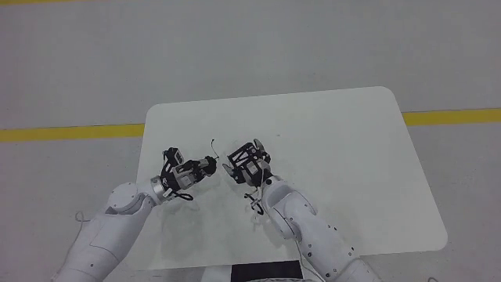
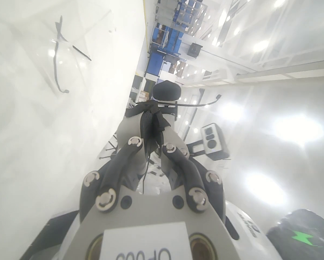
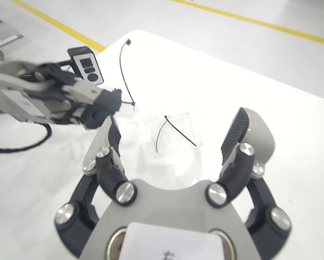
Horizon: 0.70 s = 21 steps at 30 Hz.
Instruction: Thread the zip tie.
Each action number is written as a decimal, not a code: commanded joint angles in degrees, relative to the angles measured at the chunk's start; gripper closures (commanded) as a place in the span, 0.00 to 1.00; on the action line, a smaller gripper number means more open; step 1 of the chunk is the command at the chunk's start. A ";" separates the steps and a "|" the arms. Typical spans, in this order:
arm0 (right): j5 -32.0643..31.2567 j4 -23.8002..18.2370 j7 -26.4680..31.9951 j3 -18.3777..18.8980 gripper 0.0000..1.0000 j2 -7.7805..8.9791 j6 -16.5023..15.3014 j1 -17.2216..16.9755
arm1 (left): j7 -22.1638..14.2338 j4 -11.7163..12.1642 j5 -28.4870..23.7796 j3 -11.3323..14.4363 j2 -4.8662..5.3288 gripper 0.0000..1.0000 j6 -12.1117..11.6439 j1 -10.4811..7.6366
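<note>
While pinched aloft, zip tie (image 3: 121,67): left of centre in top view, over table (image 1: 352,164).
Left gripper (image 1: 208,163): clamped on zip tie.
Right gripper (image 3: 175,127): spread, empty, close beside.
Spare ties (image 3: 181,131): lay flat on table.

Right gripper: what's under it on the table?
Below the open right gripper lies a clear plastic sheet or packet on the white table, with two thin black zip ties crossing there. Whether they lie inside or beneath it cannot be told.
</note>
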 commanded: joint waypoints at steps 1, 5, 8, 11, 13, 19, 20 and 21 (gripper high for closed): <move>0.18 0.63 -1.76 -0.34 0.00 1.24 -2.15 0.73 | -2.45 0.41 -0.91 -1.02 0.31 1.00 2.44 -0.45; 0.18 1.56 -5.09 -2.83 0.00 3.55 -2.42 2.35 | -6.18 -0.14 0.73 -1.36 0.76 1.00 6.30 -1.61; 0.18 1.56 -5.09 -2.83 0.00 3.55 -2.42 2.35 | -5.98 -0.34 1.76 -1.42 0.82 1.00 5.66 -1.74; 0.18 1.56 -5.09 -2.83 0.00 3.55 -2.42 2.35 | -5.98 -0.34 1.76 -1.42 0.82 1.00 5.66 -1.74; 0.18 1.64 -5.32 -2.86 0.00 3.57 -2.58 2.35 | -4.91 -0.41 1.48 -1.20 0.73 1.00 6.14 -1.60; 0.18 7.25 -13.25 -5.72 0.00 5.04 -4.47 5.30 | -6.35 1.24 -9.89 -1.05 0.03 1.00 14.89 -2.39; 0.18 8.10 -14.43 -6.32 0.00 5.28 -4.32 5.71 | -6.36 1.62 -10.43 -1.05 -0.01 1.00 15.67 -2.58; 0.18 8.93 -15.90 -7.05 0.00 5.53 -4.24 6.15 | -6.78 1.80 -11.00 -0.85 -0.07 1.00 16.64 -2.75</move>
